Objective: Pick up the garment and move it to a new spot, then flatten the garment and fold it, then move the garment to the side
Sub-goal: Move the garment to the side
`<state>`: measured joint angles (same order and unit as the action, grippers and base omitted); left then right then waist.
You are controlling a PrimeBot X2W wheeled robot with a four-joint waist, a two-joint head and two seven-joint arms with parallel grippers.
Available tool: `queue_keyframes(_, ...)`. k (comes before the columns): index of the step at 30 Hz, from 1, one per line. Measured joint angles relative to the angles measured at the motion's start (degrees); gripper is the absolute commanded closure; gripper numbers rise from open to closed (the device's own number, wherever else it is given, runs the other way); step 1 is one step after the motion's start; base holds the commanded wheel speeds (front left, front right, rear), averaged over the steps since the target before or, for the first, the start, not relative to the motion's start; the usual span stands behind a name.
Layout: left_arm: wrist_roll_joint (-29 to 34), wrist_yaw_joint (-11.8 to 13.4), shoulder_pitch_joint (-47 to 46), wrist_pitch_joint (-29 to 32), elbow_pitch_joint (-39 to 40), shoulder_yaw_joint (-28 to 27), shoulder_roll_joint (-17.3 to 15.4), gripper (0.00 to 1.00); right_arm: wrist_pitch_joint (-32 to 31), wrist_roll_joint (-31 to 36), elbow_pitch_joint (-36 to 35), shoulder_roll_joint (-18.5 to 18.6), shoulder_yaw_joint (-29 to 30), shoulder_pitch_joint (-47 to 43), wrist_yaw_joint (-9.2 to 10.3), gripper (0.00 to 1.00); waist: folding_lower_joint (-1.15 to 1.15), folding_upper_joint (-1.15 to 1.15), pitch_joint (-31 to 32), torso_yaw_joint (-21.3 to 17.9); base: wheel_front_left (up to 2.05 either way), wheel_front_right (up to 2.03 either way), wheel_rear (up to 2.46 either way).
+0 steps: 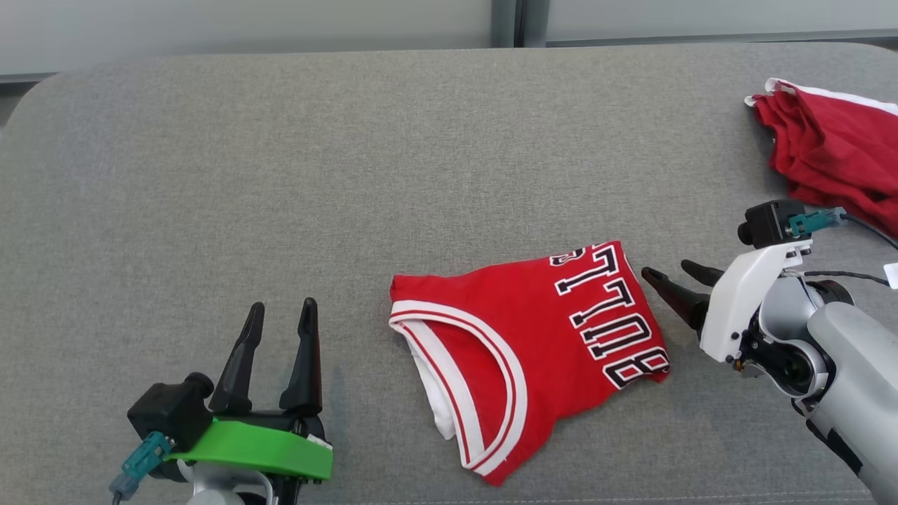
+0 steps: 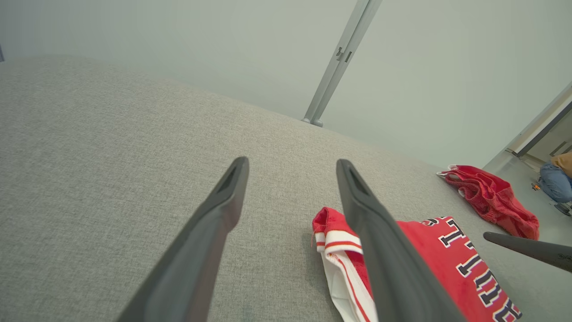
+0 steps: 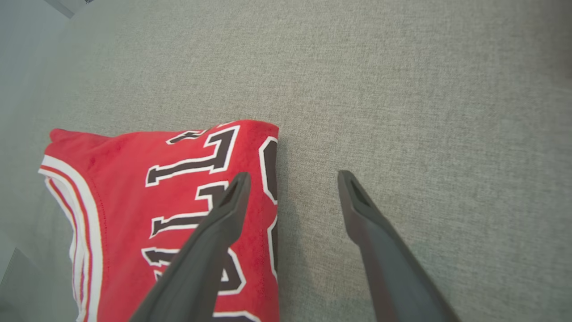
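The folded jersey (image 1: pixel 533 351) is lying at lower centre on the grey counter (image 1: pixel 280 175), long axis seemingly running left to right, and the right gripper (image 1: pixel 664 267) is hovering just beside its right edge, jaws apart, far nearer than the left gripper (image 1: pixel 283 303), likewise gaping.

A grey fabric bench (image 1: pixel 280 175) with rounded far corners carries a crumpled dark-red cloth (image 1: pixel 835 151) (white trim along one hem) at its right edge, near the far corner. Behind the far edge stands a pale wall (image 1: pixel 245 28) with a grey metal post (image 2: pixel 342 58). Beyond the bench, a person (image 2: pixel 556 181) in blue jeans sits low.
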<state>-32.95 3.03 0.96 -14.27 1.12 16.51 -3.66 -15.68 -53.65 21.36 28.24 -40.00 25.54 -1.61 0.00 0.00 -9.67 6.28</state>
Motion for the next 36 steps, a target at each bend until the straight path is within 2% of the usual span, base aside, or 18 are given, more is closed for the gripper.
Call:
queue_keyframes(9, 0.2, -0.3, -1.3, 0.0, -0.6, 0.3, 0.2, 0.0, -3.4, -6.5, 2.6, -1.1, 0.6, -1.3, -2.59, 0.0, 0.0, 0.0, -1.5, 2.9, 0.0, 0.0, 0.0)
queue_keyframes(18, 0.2, -0.3, -1.3, 0.0, -0.7, 0.0, 0.3, 0.0, -6.6, -7.9, 3.0, -0.7, -0.2, -1.4, -4.13, 0.0, 0.0, 0.0, -1.8, 3.9, 0.0, 0.0, 0.0)
queue_keyframes(19, 0.2, -0.3, -1.3, 0.0, -0.7, 0.0, 0.3, 0.0, -6.6, -7.9, 3.0, -0.7, -0.4, -1.4, -4.37, 0.49, 0.0, 0.0, -1.7, 3.9, 0.0, 0.0, 0.0)
queue_keyframes(22, 0.2, -0.3, -1.4, 0.0, -0.9, 0.0, 0.4, 0.0, -6.5, -7.8, 2.8, -0.8, -0.8, -1.3, -4.43, 0.91, 0.0, 0.0, -1.7, 3.9, 0.0, 0.0, 0.0)
queue_keyframes(23, 0.2, -0.3, -1.4, 0.0, -0.9, 0.0, 0.4, 0.0, -6.2, -7.6, 2.8, -0.9, -0.8, -1.3, -4.44, 1.0, 0.0, 0.0, -1.7, 3.9, 0.0, 0.0, 0.0)
queue_keyframes(30, 0.2, -0.3, -1.6, 0.0, -1.7, -0.1, 0.4, 0.0, -3.6, -6.4, 2.8, -1.0, -0.4, 0.4, -4.92, 1.0, 0.0, 0.0, -1.3, 3.7, 0.0, 0.0, 0.0)
queue_keyframes(36, 0.2, -0.3, -1.6, 0.0, -2.1, -1.3, 0.4, 0.0, -2.0, -7.2, 3.0, -0.6, 2.2, 1.7, -4.93, 1.0, 0.0, 0.0, -0.1, 2.8, 0.0, 0.0, 0.0)
